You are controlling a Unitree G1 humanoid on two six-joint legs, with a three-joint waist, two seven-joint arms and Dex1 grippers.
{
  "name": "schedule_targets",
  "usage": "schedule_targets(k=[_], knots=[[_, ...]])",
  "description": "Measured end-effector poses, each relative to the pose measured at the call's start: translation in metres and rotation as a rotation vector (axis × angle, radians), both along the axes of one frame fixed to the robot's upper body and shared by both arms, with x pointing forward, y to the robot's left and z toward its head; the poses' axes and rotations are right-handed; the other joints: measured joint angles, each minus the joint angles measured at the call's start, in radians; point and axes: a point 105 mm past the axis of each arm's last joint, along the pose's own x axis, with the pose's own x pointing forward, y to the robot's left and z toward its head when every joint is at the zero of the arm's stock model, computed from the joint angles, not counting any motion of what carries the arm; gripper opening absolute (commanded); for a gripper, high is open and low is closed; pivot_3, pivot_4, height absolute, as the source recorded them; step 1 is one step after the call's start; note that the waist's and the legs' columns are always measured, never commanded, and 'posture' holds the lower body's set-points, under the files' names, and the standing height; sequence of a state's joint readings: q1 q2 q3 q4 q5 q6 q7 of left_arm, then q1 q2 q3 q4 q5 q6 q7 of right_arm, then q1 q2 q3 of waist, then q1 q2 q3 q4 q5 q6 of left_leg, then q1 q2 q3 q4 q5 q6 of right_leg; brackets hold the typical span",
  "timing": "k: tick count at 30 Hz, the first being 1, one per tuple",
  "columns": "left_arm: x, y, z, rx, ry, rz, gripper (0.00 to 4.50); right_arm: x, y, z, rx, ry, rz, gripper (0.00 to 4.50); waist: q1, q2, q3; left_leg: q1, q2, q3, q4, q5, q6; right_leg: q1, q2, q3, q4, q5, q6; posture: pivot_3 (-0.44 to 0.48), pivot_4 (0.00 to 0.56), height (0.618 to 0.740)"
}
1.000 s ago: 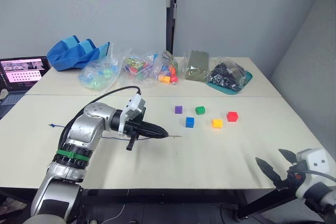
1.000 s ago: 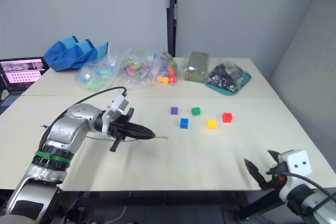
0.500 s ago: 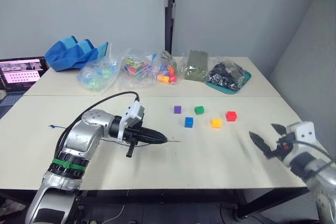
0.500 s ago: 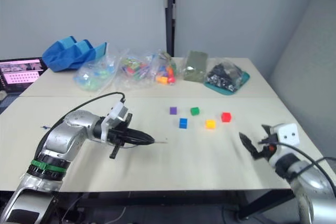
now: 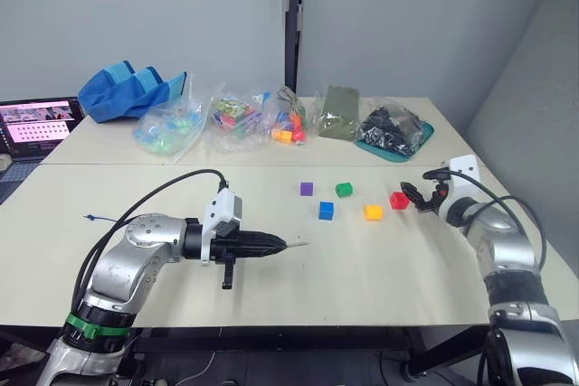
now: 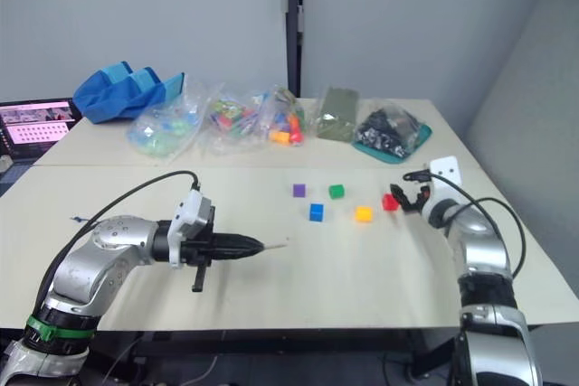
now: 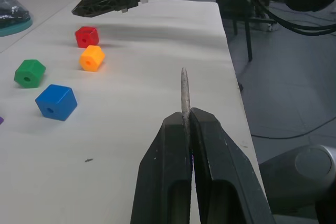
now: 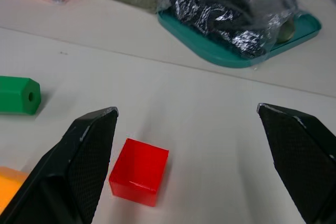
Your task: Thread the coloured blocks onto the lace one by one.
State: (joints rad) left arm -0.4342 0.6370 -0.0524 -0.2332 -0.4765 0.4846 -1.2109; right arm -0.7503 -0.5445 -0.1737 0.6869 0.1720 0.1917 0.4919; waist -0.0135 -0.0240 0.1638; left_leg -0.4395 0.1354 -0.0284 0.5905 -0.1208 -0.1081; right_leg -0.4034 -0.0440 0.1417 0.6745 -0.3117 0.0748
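Five coloured blocks lie mid-table: purple (image 5: 307,189), green (image 5: 344,190), blue (image 5: 327,211), orange-yellow (image 5: 373,212) and red (image 5: 399,200). My left gripper (image 5: 276,244) is shut on the lace, whose pale stiff tip (image 7: 184,90) sticks out past the fingertips toward the blocks. The thin dark cord trails back to its end (image 5: 90,218) at the table's left. Just right of the red block (image 8: 139,178), my right gripper (image 5: 418,198) hovers open, its fingers wide apart with nothing between them.
Clear bags of mixed toys (image 5: 237,117), a blue cloth bag (image 5: 127,90), an olive bag (image 5: 338,113) and a teal tray (image 5: 418,144) of black parts line the back. A laptop (image 5: 38,124) stands at far left. The table's right edge lies near my right arm.
My right arm has moved level from the table's front right corner to the red block, still open. My left gripper has drawn slightly nearer, still holding the lace.
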Motion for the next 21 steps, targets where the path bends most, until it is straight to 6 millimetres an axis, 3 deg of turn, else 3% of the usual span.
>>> schedule_targets(k=[8, 11, 18, 21], knots=[[0.002, 0.000, 0.001, -0.006, -0.014, 0.039, 0.04, 0.011, 0.008, -0.027, -0.017, 0.072, -0.015, 4.50, -0.004, 0.000, 0.000, 0.000, 0.000, 0.000, 0.000, 0.000, 0.000, 0.000, 0.000, 0.000, 0.000, 0.000, 0.000, 0.000, 0.150, 0.717], [0.002, 0.001, 0.001, -0.006, -0.016, 0.044, 0.00, 0.013, 0.006, -0.029, -0.001, 0.074, -0.041, 3.78, -0.003, 0.000, 0.000, 0.000, 0.000, 0.000, 0.000, 0.000, 0.000, 0.000, 0.000, 0.000, 0.000, 0.000, 0.000, 0.000, 0.150, 0.717], [0.004, 0.000, -0.004, 0.000, -0.007, 0.035, 0.00, 0.011, 0.010, -0.033, 0.086, 0.059, -0.042, 1.36, -0.002, 0.000, 0.000, 0.000, 0.000, 0.000, -0.001, 0.000, 0.000, 0.000, 0.000, 0.000, 0.000, 0.000, 0.000, 0.000, 0.150, 0.717], [0.006, -0.002, -0.004, 0.003, -0.005, 0.023, 0.00, 0.008, 0.005, -0.031, 0.132, 0.043, -0.053, 1.18, 0.001, 0.000, 0.000, 0.000, 0.000, 0.000, 0.000, 0.000, 0.000, 0.000, 0.000, 0.000, 0.000, 0.000, 0.000, 0.000, 0.150, 0.717]])
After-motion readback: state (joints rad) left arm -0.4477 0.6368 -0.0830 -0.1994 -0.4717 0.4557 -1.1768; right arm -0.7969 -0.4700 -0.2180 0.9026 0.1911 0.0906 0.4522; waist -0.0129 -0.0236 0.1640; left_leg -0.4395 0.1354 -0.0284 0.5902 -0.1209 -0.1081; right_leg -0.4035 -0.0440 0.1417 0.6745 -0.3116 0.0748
